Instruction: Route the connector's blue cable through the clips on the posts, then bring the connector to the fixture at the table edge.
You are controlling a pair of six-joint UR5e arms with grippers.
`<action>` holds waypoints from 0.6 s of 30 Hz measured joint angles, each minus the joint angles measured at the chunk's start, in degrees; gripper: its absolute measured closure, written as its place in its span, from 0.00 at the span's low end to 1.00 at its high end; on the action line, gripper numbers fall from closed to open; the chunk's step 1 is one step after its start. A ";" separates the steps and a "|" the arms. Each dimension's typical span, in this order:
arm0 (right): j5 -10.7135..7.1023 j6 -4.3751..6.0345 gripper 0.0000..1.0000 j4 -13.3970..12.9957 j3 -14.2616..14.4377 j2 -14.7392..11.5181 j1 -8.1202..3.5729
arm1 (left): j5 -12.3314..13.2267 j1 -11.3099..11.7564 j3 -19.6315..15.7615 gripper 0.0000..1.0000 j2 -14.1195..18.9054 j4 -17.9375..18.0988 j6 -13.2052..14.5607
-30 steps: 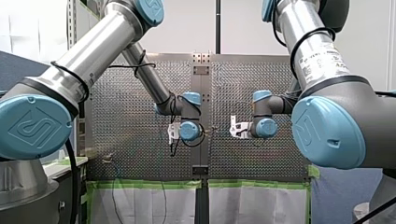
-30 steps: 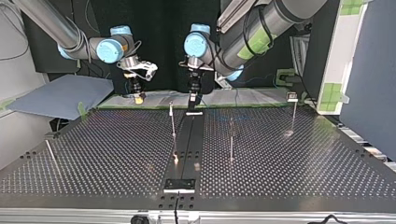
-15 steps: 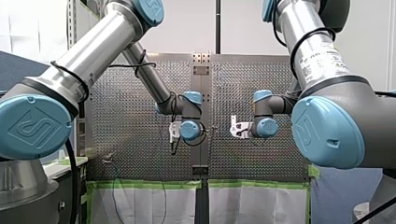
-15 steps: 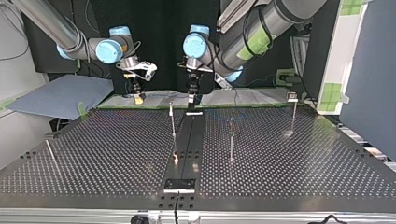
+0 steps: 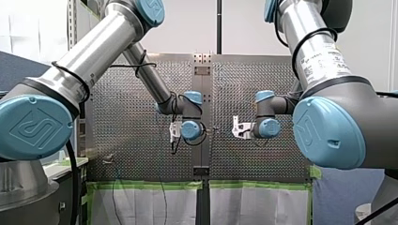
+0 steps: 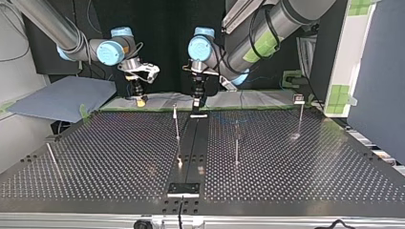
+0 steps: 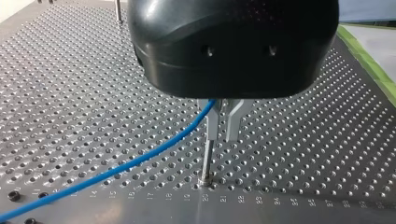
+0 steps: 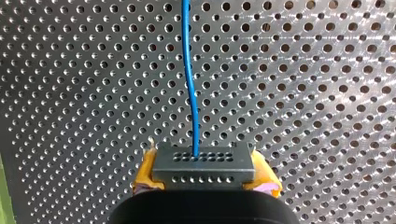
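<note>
Top view: across the perforated table (image 6: 296, 167), my left arm (image 6: 260, 33) and my right arm (image 6: 52, 24) hang their tools over the far edge, one to either side of the slim post (image 6: 176, 125) that serves as marker here. My left gripper (image 7: 222, 135), black with metal fingers (image 7: 212, 126), sits close by that post, which rises just behind its fingertips. The fingers are drawn nearly together on the blue cable (image 7: 140, 161), which trails away from the post low over the table. My right gripper (image 8: 204, 179) waits further off to the post's other side, its yellow pads (image 8: 145, 176) pinching the dark connector (image 8: 204, 163), and the cable leaves the connector's face straight ahead. The step in hand looks to be seating the cable in the post's clip, which the fingers hide. Done well, that likely means bringing the cable squarely onto the post's top, lightly taut. My right gripper should follow toward the post to feed slack, so the thin post does not bend and the cable does not drag at the connector.
</note>
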 joint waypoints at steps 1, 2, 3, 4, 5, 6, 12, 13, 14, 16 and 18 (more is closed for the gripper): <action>0.00 0.00 1.00 0.01 -0.03 0.00 -0.08 | 0.02 0.00 0.00 0.89 0.00 0.00 0.01; 0.00 0.00 1.00 0.02 -0.05 0.00 -0.14 | 0.04 0.01 0.01 0.89 0.00 0.00 0.01; 0.00 0.00 1.00 0.04 -0.07 0.00 -0.21 | 0.06 0.02 0.03 0.89 0.00 0.00 0.03; 0.00 0.00 1.00 0.06 -0.10 0.01 -0.30 | 0.07 0.02 0.06 0.89 0.00 0.00 0.05; 0.00 0.01 1.00 0.09 -0.13 0.01 -0.38 | 0.10 0.02 0.10 0.89 0.00 0.00 0.09; 0.00 0.03 1.00 0.12 -0.18 0.00 -0.45 | 0.12 0.01 0.13 0.89 0.00 0.00 0.12; 0.00 0.10 1.00 0.32 -0.56 0.01 -0.97 | 0.43 0.04 0.82 0.89 -0.04 -0.53 0.13; -0.02 0.11 1.00 0.35 -0.61 0.00 -1.07 | 0.55 0.00 1.03 0.89 -0.14 -0.72 0.12; -0.02 0.12 1.00 0.37 -0.64 0.01 -1.14 | 0.65 -0.04 1.28 0.89 -0.29 -0.94 0.12; -0.05 0.14 1.00 0.38 -0.67 0.01 -1.32 | 0.77 -0.16 1.96 0.89 -0.83 -1.60 0.11; -0.05 0.16 1.00 0.39 -0.67 0.01 -1.49 | 0.81 -0.29 2.57 0.89 -1.50 -2.36 0.03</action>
